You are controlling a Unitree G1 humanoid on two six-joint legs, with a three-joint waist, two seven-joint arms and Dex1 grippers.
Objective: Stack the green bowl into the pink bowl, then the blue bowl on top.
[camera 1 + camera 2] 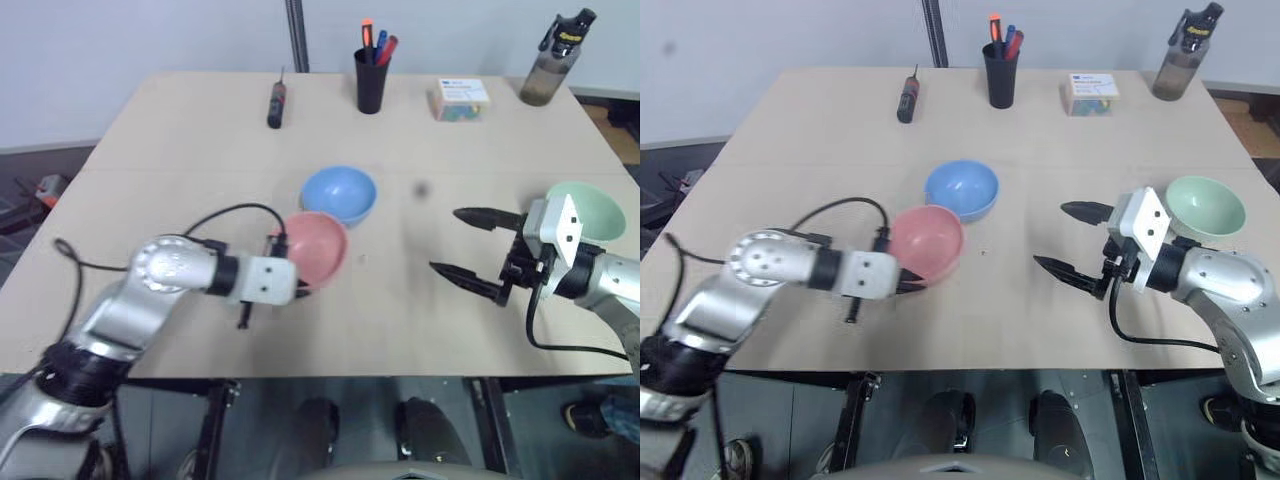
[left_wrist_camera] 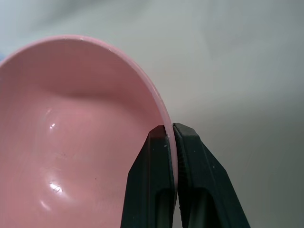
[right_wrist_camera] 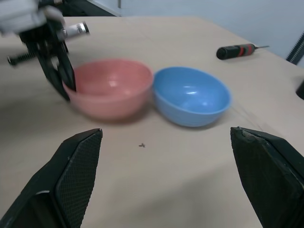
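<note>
Fingers [image 2: 156, 175] of the left gripper [image 2: 170, 130], matte black and wedge-shaped, are clamped on the thin rim of the pink bowl [image 2: 71, 142]; left wrist view shows its interior smooth and glossy with small highlights.

Right wrist view: right gripper's [image 3: 166, 137] two textured black pads stand wide apart, nothing between them. Beyond lie the pink bowl and the blue bowl [image 3: 192, 102], rims touching, both round, plain plastic, on the pale tan table [image 3: 156, 180].

Left eye view: pink bowl tilted near table centre, blue bowl just behind it. Green bowl [image 1: 590, 210] sits at the table's right side, behind the right gripper. Far edge: screwdriver [image 1: 277, 103], black pen cup [image 1: 371, 78], small box [image 1: 459, 99], bottle [image 1: 556, 60].
</note>
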